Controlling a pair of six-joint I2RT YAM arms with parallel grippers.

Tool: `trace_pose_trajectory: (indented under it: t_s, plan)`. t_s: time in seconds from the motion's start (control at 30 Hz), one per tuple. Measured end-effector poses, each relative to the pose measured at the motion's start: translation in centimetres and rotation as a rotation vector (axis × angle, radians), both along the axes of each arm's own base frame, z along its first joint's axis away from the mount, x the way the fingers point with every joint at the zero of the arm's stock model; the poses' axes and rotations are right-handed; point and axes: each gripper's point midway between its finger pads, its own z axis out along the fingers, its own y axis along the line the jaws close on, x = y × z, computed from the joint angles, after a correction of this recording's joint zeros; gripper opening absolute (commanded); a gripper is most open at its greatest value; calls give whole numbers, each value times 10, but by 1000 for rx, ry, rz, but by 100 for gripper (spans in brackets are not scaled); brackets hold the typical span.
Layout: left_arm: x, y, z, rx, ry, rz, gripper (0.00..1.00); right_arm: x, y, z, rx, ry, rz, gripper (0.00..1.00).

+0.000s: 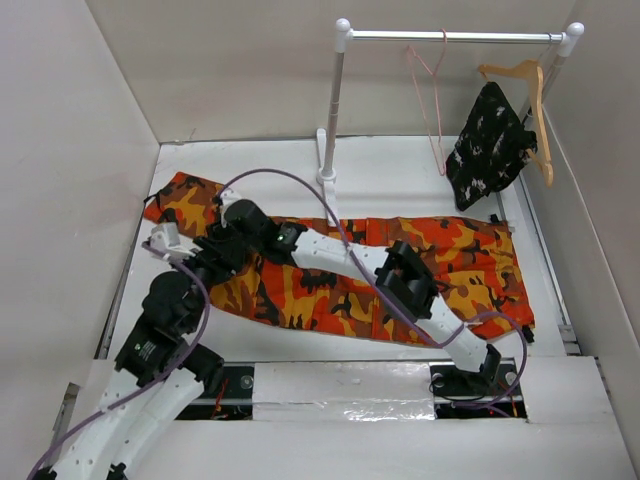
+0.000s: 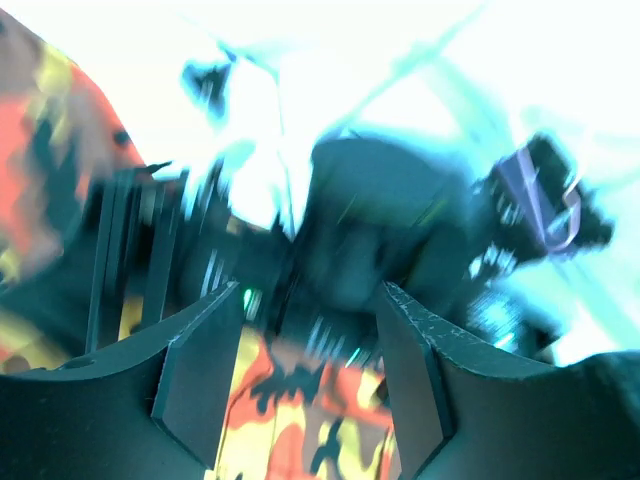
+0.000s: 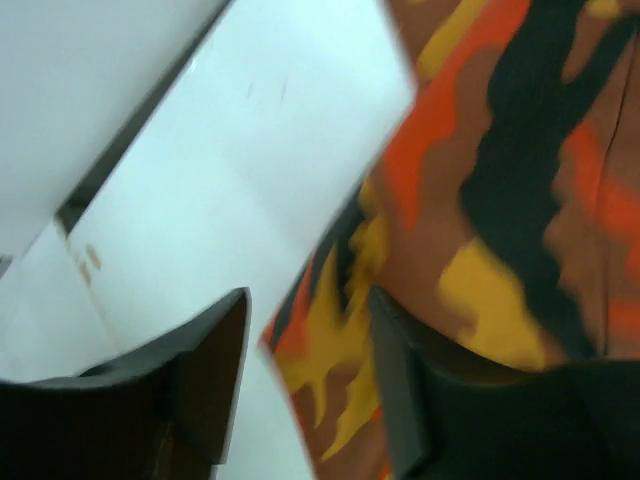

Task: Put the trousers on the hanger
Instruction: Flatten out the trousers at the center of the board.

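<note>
Judging the task barely begun, we see the trousers [image 1: 460,250] lying flat from the worktop's far-left corner toward its near-right edge, and the pink hanger [image 1: 439,150] bare near the middle of the rail [image 1: 455,36]. Both arms reach over the left end. The right gripper [image 3: 308,300] gapes above the fabric's edge, and the left gripper [image 2: 310,300], though blurred, looks spread and empty too.

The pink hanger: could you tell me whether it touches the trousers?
Apart. The top view shows the pink hanger on the rail, with white table between it and the trousers.
</note>
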Motion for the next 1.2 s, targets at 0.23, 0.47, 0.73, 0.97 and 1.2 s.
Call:
trace_pose_trajectory:
  t_s: [0.23,0.47,0.73,0.97,1.2]
  plan:
    - [-6,22,31,-11,-34,93,53,-17,-27,-35,-46,103,52,91]
    - [14,7,-21,169,176,60,42,51,-156,49,82,41,-138,0]
    - [65,-8,-71,503,433,37,7,-10,-252,104,240,-94,-230,0]
    - [88,2,-145,757,666,-8,31,-66,-320,78,237,-116,-295,9]
    - [100,11,-182,847,784,-19,40,-97,-368,94,334,-190,-348,13]
